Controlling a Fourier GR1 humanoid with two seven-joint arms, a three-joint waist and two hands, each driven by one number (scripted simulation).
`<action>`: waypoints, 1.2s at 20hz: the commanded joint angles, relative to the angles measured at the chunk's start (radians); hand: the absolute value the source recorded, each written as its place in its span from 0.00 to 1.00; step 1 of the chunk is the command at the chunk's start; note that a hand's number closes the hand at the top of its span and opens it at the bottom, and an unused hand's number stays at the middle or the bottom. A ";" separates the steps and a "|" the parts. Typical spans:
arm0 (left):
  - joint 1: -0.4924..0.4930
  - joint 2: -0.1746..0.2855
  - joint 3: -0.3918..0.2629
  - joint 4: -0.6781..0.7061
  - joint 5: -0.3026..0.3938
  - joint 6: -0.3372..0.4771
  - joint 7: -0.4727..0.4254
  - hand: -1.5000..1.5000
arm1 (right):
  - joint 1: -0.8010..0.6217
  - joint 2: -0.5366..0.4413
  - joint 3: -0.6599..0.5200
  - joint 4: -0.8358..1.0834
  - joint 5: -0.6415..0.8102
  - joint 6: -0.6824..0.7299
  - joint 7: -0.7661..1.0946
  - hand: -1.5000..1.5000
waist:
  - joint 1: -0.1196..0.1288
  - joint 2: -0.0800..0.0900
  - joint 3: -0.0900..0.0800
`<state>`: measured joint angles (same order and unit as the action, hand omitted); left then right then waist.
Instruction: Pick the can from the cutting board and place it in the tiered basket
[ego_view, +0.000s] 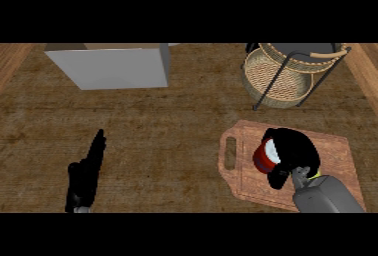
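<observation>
A red can (263, 156) with a pale top lies over the reddish-brown cutting board (336, 150) at the lower right. My right hand (294, 150) is curled round the can from the right and hides most of it. The woven tiered basket (284, 75) on its black wire frame stands at the upper right, just beyond the board. At the lower left my left hand (87, 172) rests open, fingers straight and pointing away from me, holding nothing.
A grey box-shaped object (111, 65) stands at the back left of the brown counter. Wooden edges run down both sides of the view. The board's handle slot (230, 152) faces left.
</observation>
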<state>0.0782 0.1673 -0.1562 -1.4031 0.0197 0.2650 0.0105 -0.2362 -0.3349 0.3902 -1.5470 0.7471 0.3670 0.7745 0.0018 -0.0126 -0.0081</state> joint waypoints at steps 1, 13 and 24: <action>0.050 -0.022 -0.018 -0.047 -0.010 0.003 0.005 0.50 | -0.015 -0.010 0.024 0.098 0.096 -0.066 -0.113 1.00 | 0.006 0.013 0.008; 0.017 0.005 0.021 -0.015 -0.005 0.006 0.025 0.50 | -0.005 0.315 -0.248 -0.018 0.383 -0.416 0.675 1.00 | -0.029 0.003 0.003; 0.030 0.003 0.007 -0.024 -0.009 -0.004 0.035 0.50 | -0.244 0.334 -0.285 -0.297 0.851 -0.335 0.712 1.00 | -0.006 -0.006 0.001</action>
<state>0.1082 0.1706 -0.1449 -1.4264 0.0117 0.2641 0.0265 -0.3764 -0.0113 0.0880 -1.7873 1.4363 -0.0266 1.2388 -0.0187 -0.0216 -0.0059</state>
